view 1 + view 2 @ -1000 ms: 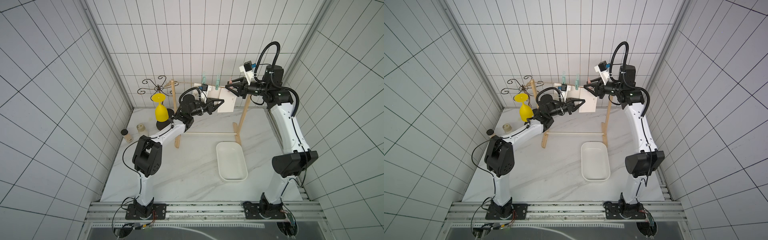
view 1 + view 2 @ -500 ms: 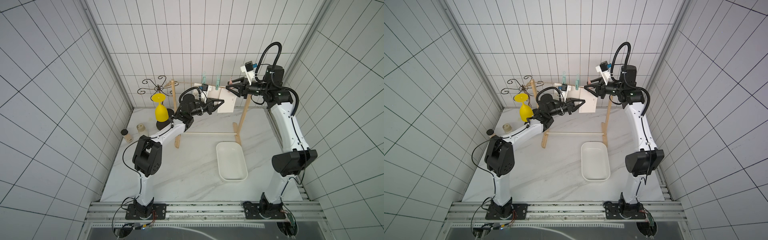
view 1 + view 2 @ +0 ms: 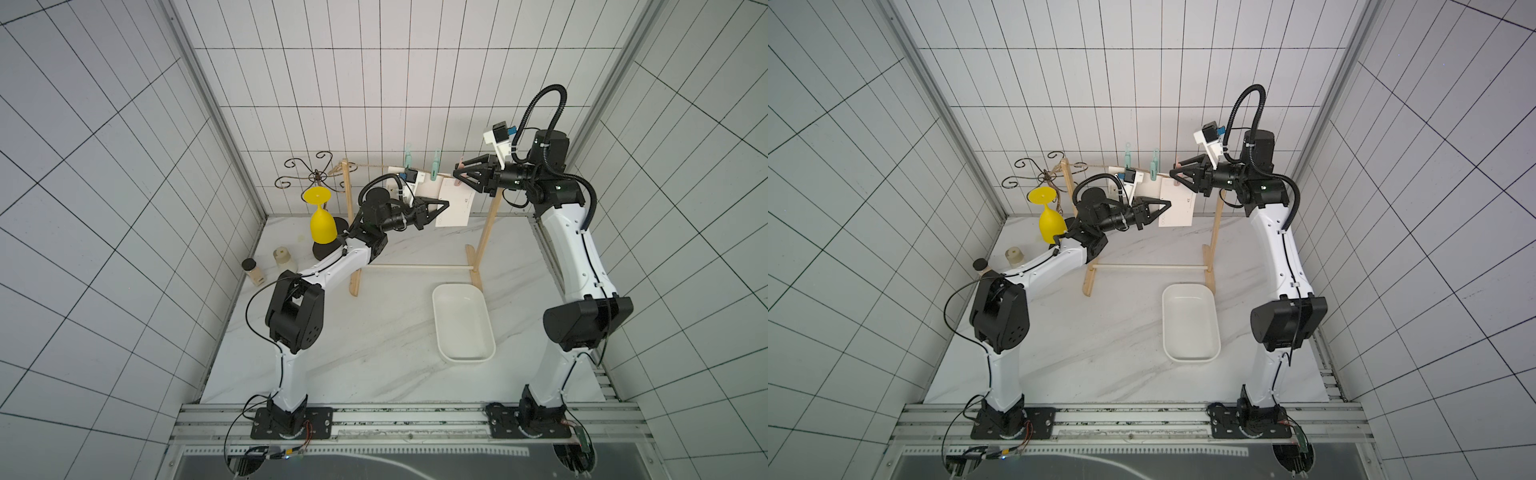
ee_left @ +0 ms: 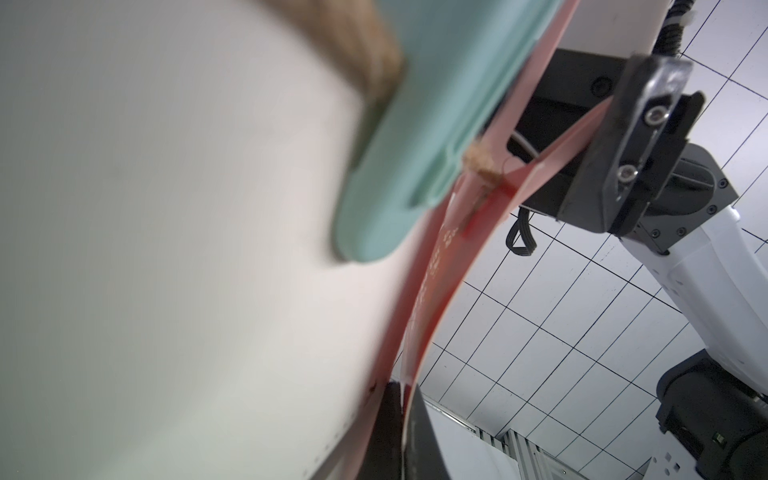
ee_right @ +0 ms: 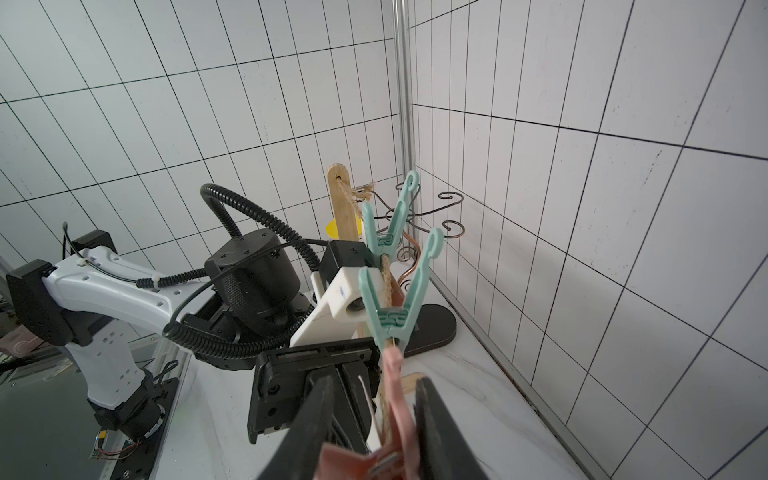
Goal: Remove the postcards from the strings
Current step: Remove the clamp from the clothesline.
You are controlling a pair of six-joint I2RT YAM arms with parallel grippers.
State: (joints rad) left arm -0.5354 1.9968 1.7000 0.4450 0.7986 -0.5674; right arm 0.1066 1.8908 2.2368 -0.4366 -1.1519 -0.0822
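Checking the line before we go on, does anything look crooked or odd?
Yes: the postcard under the pink clothespin hangs tilted, its edge pinched in the left gripper while the right gripper closes on that clothespin.

My table (image 3: 374, 332) is white with thin grey lines, like stone. A white tray (image 3: 463, 322) lies on it, on my right side. Just behind the tray stands a wooden frame (image 3: 484, 237). Its two flat feet rest on the table, and the tray is near the right foot. Far on my left, by the wall, a black-lid jar (image 3: 252, 271) and a pale jar (image 3: 284, 257) stand close together. A round black base (image 3: 322, 253) sits behind them, near the frame's left foot.
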